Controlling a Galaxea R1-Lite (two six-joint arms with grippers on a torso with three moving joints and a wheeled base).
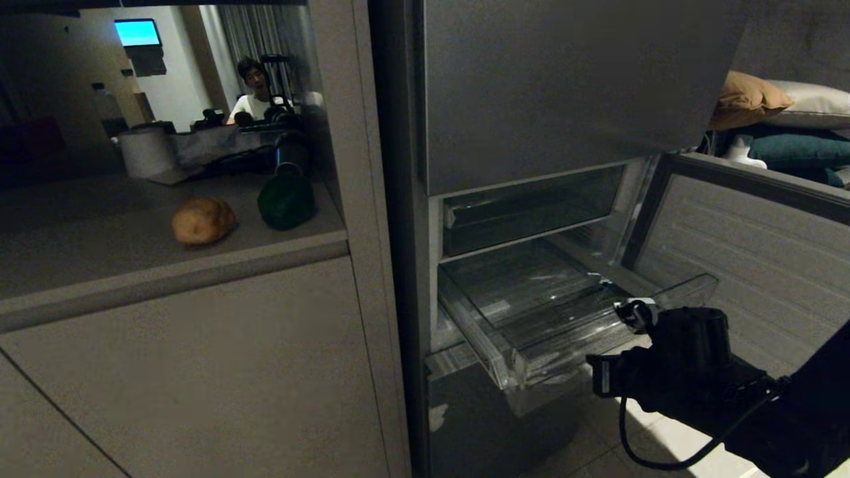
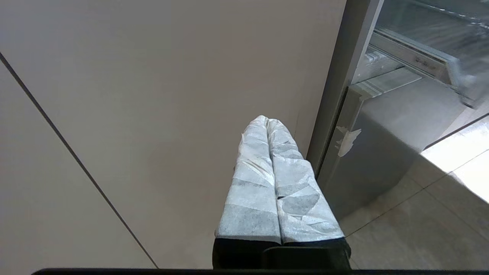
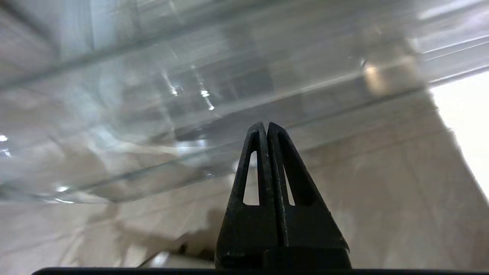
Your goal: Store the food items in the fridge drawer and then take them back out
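Two food items sit on the surface (image 1: 99, 232) left of the fridge: 1 brown potato (image 1: 203, 221) and 1 dark green pepper (image 1: 286, 201), near each other but apart, neither in the fridge. One clear fridge drawer (image 1: 531, 312) stands pulled out, w/ nothing visible inside; above it, 1 more clear compartment (image 1: 531, 209), pushed in. The fridge's middle door (image 1: 757, 265) hangs open to the right.

Right tool (image 3: 266, 128): fingers pressed together, gripping nothing, tip just in front of the drawer's clear front wall; whether it touches, can't tell. In head view its arm (image 1: 697, 378) is at the drawer's front right corner.

Left tool (image 2: 266, 122): 2 white-wrapped fingers (image 2: 252, 191) closed flat against each other, holding nothing, low beside the cabinet panel (image 2: 153, 95).

Behind the surface: 1 person (image 1: 255, 89), 1 lit screen (image 1: 137, 32).
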